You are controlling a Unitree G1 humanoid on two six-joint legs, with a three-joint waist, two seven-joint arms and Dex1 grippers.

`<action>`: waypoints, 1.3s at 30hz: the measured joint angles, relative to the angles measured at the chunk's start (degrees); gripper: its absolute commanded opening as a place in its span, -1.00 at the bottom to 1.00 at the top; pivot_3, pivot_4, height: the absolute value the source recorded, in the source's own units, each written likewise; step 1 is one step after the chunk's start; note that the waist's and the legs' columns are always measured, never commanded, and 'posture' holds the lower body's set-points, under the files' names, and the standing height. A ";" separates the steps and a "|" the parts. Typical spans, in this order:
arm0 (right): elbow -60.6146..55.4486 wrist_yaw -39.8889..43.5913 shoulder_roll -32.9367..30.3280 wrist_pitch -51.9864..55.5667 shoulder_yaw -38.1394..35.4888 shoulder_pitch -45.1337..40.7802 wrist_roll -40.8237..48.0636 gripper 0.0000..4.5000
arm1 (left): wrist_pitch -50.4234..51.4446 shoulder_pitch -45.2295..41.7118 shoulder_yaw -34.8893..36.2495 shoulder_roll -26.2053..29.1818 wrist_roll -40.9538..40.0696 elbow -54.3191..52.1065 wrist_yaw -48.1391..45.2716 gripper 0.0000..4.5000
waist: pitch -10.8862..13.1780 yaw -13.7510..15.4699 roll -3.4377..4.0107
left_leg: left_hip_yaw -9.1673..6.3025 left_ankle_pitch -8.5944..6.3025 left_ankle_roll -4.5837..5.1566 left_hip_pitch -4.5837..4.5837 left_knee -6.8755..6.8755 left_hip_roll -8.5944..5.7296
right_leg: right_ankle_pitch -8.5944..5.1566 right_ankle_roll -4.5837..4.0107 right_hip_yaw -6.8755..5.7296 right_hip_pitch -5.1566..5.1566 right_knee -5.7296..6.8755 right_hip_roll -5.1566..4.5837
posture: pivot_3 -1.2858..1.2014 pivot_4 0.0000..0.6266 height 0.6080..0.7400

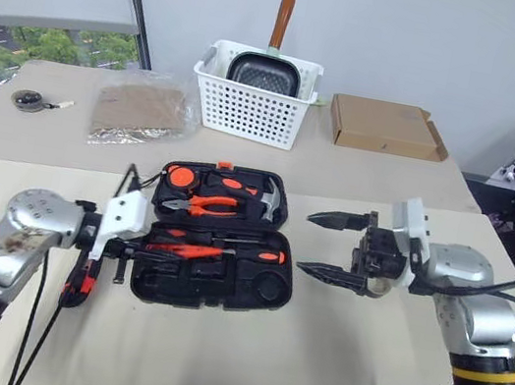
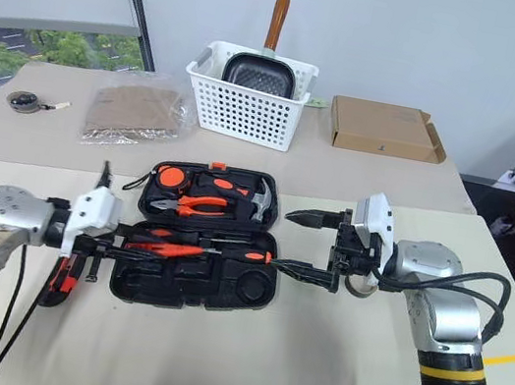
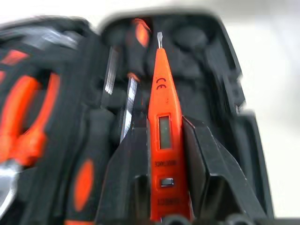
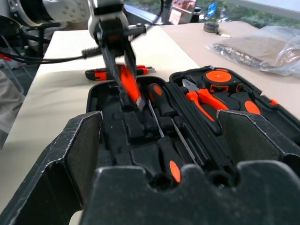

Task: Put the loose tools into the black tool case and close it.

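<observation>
The black tool case (image 1: 208, 302) lies open on the table, lid half at the back. My left gripper (image 3: 164, 123) is shut on the slim orange tester pen (image 3: 161, 108) and holds it tip-first low over the left part of the case's front half. Two black-and-orange screwdrivers (image 4: 159, 101) (image 4: 171, 164) lie in recesses there. The orange-black utility knife (image 1: 73, 285) lies on the table left of the case, partly under my left hand. My right gripper (image 1: 308, 242) hangs open just right of the case, pointing at it, nothing between its fingers.
Orange pliers (image 1: 205, 205) and a hammer (image 1: 271, 200) sit in the lid half. Behind the case stand a white basket (image 1: 252, 112) with a pan, a cardboard box (image 1: 384, 125) and a clear plastic bag (image 1: 143, 108) with something flat and brown in it. The table's front edge is close to me.
</observation>
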 measured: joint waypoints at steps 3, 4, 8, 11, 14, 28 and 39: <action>-1.38 -1.24 -0.06 0.08 -0.29 0.76 0.01 1.00 | -0.56 -2.94 -2.14 0.06 3.60 3.71 -0.54 -0.77 | 0.00 -0.06 0.00 | -0.01 0.00 0.01 -0.01 0.00 0.00 | 0.00 0.01 0.01 -0.01 0.00 0.01 | 0.03 -0.52 0.39; -1.69 -1.59 -0.11 0.09 -0.32 1.07 0.01 1.00 | -0.94 -3.45 -2.41 0.06 4.46 4.70 -0.75 -0.77 | 0.00 -0.08 0.00 | -0.01 0.00 0.03 -0.01 0.00 0.00 | 0.00 0.01 0.03 -0.01 0.00 0.01 | 0.03 -0.52 0.39; -1.88 -1.84 -0.41 0.09 -0.34 1.99 0.01 1.00 | -1.58 -3.63 -2.58 0.05 5.72 5.61 -1.21 -0.77 | 0.00 -0.03 0.00 | 0.02 -0.05 0.11 -0.06 0.00 -0.02 | -0.01 0.01 0.04 -0.01 -0.04 -0.01 | 0.03 -0.52 0.39; -1.88 -1.87 -0.41 0.08 -0.34 1.99 0.01 1.00 | -1.60 -3.81 -3.36 -0.11 6.34 5.48 -1.36 -0.77 | 0.00 -0.02 0.00 | 0.03 -0.08 0.15 -0.06 0.03 -0.05 | -0.01 0.02 0.06 0.02 -0.07 -0.03 | 0.03 -0.52 0.39; -1.87 -1.78 -0.41 0.00 -0.34 1.99 0.00 1.00 | -1.08 -3.61 -3.69 -0.47 6.82 4.64 -1.00 -0.77 | 0.00 0.05 0.00 | 0.01 -0.08 0.16 -0.05 0.06 -0.05 | -0.01 0.03 0.06 0.04 -0.06 -0.03 | 0.03 -0.52 0.39; -1.32 -1.25 -0.40 -0.73 -0.29 2.05 -0.04 1.00 | -0.28 -5.30 -7.07 -2.81 12.29 3.12 1.97 -0.77 | -0.05 0.66 0.05 | -0.02 -0.06 0.20 0.08 0.17 -0.07 | -0.01 0.06 0.08 0.19 0.03 -0.05 | 0.03 -0.52 0.39; -1.32 -1.18 -0.40 -1.56 -0.19 2.61 -0.04 1.00 | -1.36 -5.54 -6.39 -4.41 12.29 4.27 3.41 0.54 | -0.07 0.59 0.08 | -0.04 -0.05 0.24 0.09 0.19 -0.05 | 0.01 0.10 0.08 0.24 0.03 -0.05 | 0.03 -0.52 0.39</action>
